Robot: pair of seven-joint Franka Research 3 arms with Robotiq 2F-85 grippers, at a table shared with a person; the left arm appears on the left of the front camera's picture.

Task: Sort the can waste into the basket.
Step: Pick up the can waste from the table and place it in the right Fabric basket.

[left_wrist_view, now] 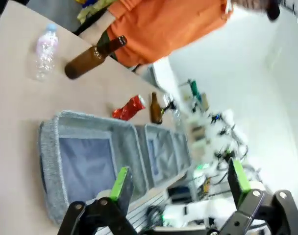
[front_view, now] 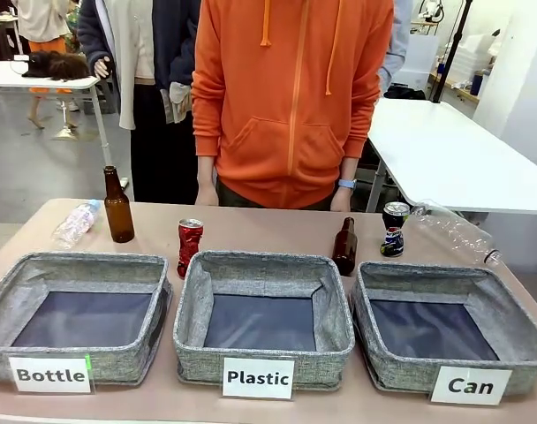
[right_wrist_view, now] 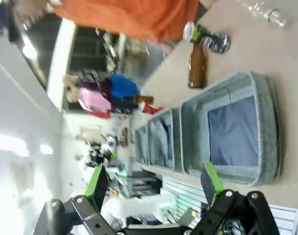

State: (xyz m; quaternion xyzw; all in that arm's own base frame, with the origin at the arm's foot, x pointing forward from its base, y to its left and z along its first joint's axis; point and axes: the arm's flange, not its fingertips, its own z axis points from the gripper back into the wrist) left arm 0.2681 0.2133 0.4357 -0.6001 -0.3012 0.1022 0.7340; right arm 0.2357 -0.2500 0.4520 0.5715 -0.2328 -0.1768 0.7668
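A dented red can [front_view: 189, 246] with a silver top stands behind the middle basket; the left wrist view shows the red can [left_wrist_view: 129, 107] too. A silver and dark can [front_view: 394, 229] with green marks stands behind the right-hand basket, and appears as the silver can [right_wrist_view: 212, 40] in the right wrist view. The grey basket labelled "Can" [front_view: 445, 362] sits at the front right, empty; it is the nearest basket [right_wrist_view: 269, 132] in the right wrist view. My left gripper [left_wrist_view: 178, 188] is open above the table. My right gripper [right_wrist_view: 154, 188] is open too, holding nothing.
Baskets labelled "Bottle" [front_view: 39, 353] and "Plastic" [front_view: 335, 340] stand left and middle. Two brown glass bottles [front_view: 118, 206] [front_view: 344, 247] stand behind them. Clear plastic bottles lie at far left [front_view: 75, 223] and far right [front_view: 454, 231]. A person in an orange hoodie [front_view: 291, 97] stands across the table.
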